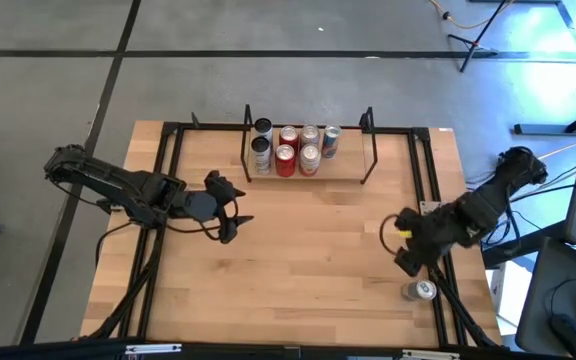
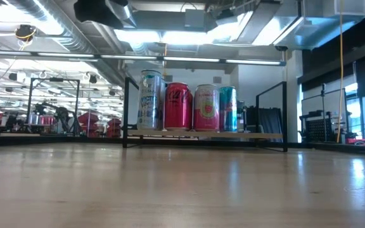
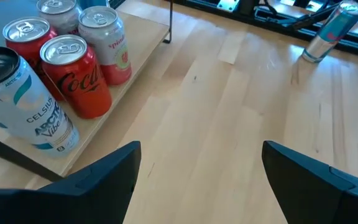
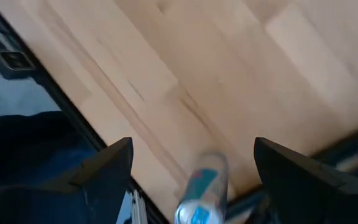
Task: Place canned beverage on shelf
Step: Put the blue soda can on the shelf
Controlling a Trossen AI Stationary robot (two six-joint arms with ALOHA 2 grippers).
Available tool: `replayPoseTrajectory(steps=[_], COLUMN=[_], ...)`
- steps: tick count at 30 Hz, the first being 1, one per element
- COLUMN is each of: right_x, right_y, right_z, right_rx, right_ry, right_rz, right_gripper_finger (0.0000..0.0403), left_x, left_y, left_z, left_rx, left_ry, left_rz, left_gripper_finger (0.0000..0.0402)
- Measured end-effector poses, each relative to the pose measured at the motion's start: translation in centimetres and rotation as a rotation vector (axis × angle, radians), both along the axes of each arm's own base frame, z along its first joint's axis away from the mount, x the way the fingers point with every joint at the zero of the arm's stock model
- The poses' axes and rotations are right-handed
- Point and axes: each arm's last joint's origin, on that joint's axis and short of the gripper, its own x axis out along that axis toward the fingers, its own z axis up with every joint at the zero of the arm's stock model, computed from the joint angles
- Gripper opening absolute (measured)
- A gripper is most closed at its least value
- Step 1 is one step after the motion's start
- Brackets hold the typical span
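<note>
Cans (image 1: 293,150) crowd the shelf's (image 1: 353,176) left part; its right end and the table (image 1: 308,240) middle lie open.

A slim silver-and-blue can (image 1: 420,290) is standing upright near the table's edge, just beyond the right gripper's (image 1: 405,243) spread jaws, untouched. The wood-board shelf (image 1: 348,172) is holding several cans, ahead of the left gripper's (image 1: 233,208) spread jaws.

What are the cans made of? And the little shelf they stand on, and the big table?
The cans look like thin metal, probably aluminium: shiny silver tops with pull tabs and glossy printed sides. The shelf seems to be a pale wood board with thin black uprights, likely painted metal. The table looks like light wood strips joined together, with visible grain and a smooth, slightly shiny finish.
</note>
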Motion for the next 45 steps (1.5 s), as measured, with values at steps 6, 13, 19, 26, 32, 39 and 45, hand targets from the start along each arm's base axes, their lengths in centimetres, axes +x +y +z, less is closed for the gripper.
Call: replayPoseTrajectory(steps=[6,13,19,26,32,39,45], right_x=[-1.2,-1.6,-2.9,-3.4,-3.3,-3.4,-2.3], right_y=[2.7,5.7,8.0,8.4,8.6,8.5,8.6], right_z=[-1.3,-3.6,-5.9,-7.4,-8.9,-9.7,-8.2], right_rx=[-0.042,-0.001,0.016,-0.029,-0.012,-0.025,-0.038], right_ry=[0.156,0.318,0.365,0.402,0.395,0.399,0.267], right_rz=[-0.019,-0.029,-0.051,-0.062,-0.058,-0.001,0.092], right_gripper_finger=[0.0321,0.0321,0.0321,0.0321,0.0320,0.0236,0.0198], left_x=[0.1,0.2,0.2,0.2,0.2,0.2,0.2], left_y=[0.0,-0.1,-0.1,-0.1,-0.1,-0.1,-0.1], left_z=[0.2,0.2,0.2,0.2,0.2,0.2,0.2], left_rx=[0.002,-0.007,-0.014,0.012,0.017,0.018,0.019], left_ry=[-0.022,-0.021,-0.018,-0.009,-0.006,-0.005,-0.005], left_rz=[0.000,-0.019,-0.029,-0.048,-0.051,-0.052,-0.054], left_gripper_finger=[0.0322,0.0322,0.0322,0.0322,0.0322,0.0322,0.0322])
